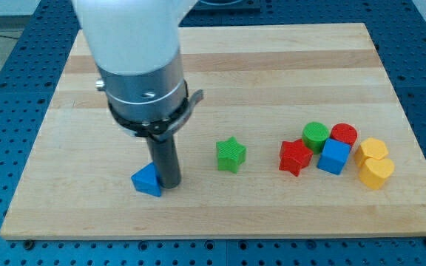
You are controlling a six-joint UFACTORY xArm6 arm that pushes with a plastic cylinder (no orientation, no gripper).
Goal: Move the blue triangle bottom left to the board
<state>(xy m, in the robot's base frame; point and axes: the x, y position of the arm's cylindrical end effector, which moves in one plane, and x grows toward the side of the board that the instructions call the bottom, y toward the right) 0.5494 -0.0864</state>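
Observation:
The blue triangle lies on the wooden board, left of the middle and near the view's bottom edge of the board. My tip stands right against the triangle's right side, touching or nearly touching it. The rod runs up from there into the arm's large white and grey body, which hides the board behind it at the view's upper left.
A green star lies to the right of my tip. Further right is a cluster: a red star, a green cylinder, a red cylinder, a blue cube and two yellow blocks.

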